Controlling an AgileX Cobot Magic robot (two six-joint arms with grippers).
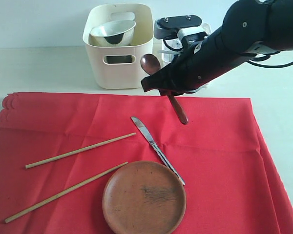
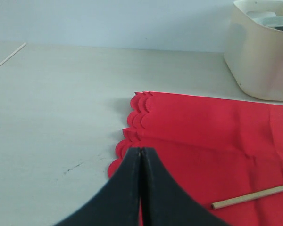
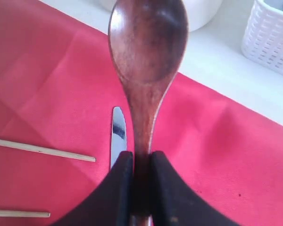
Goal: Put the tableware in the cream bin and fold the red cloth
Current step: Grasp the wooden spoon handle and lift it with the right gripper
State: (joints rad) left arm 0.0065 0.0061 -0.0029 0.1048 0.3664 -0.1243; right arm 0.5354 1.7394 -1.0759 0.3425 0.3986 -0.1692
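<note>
- We see the red cloth point(image 1: 224, 146) spread open, unfolded.
- Cream bin point(image 1: 97, 68) sits behind it, bowl point(image 1: 112, 31) inside.
- Brown plate point(image 1: 144, 197), 2 chopsticks point(image 1: 80, 150) and knife point(image 1: 156, 146) lie on the cloth.
- Right gripper point(image 3: 141, 157): jaws clamped on the spoon point(image 3: 148, 52) handle, near the bin.
- Left gripper point(image 2: 140, 150): jaws together, empty, by the scalloped edge.
</note>
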